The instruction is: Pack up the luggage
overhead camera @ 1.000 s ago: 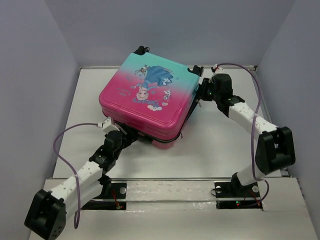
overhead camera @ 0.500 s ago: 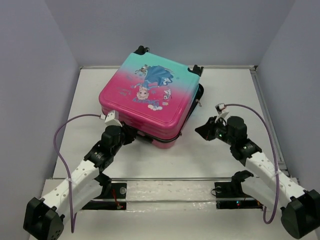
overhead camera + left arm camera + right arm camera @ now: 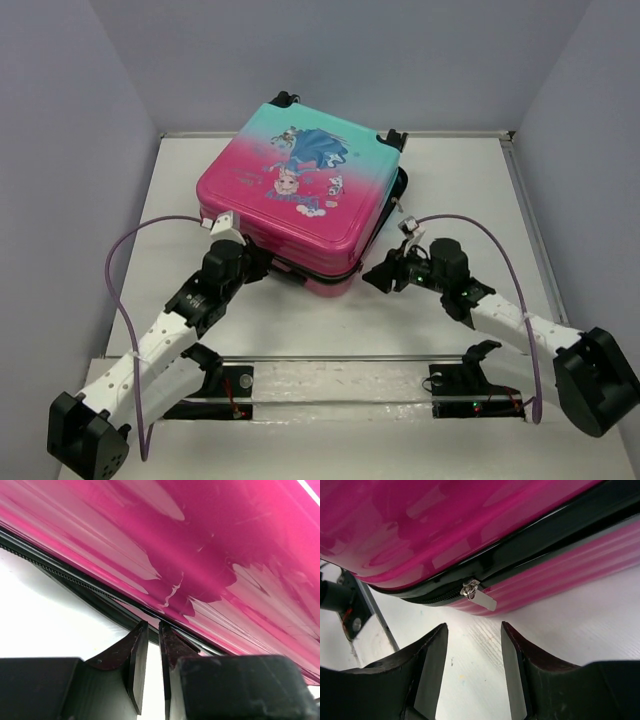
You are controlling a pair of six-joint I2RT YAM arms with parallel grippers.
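Observation:
The luggage (image 3: 300, 195), a pink-to-teal hard-shell case with a cartoon princess print, lies flat and closed on the white table. My left gripper (image 3: 262, 264) is at its near left edge. In the left wrist view the left gripper (image 3: 152, 625) has its jaws drawn to a thin slit, tips touching the black zipper seam (image 3: 75, 582) under the pink shell (image 3: 200, 555). Nothing shows between them. My right gripper (image 3: 376, 277) is at the near right corner. Seen from its wrist, the right gripper (image 3: 472, 627) is open, with the silver zipper pull (image 3: 482, 600) just beyond its tips.
Grey walls (image 3: 80, 150) close in the table on the left, back and right. A raised rail (image 3: 340, 358) runs along the near edge by the arm bases. Purple cables (image 3: 120, 255) loop from both wrists. Bare tabletop (image 3: 470, 200) lies to the right of the case.
My right arm swung from the case's far right corner to its near right corner, and its jaws now stand open. My left jaws closed at the near left seam.

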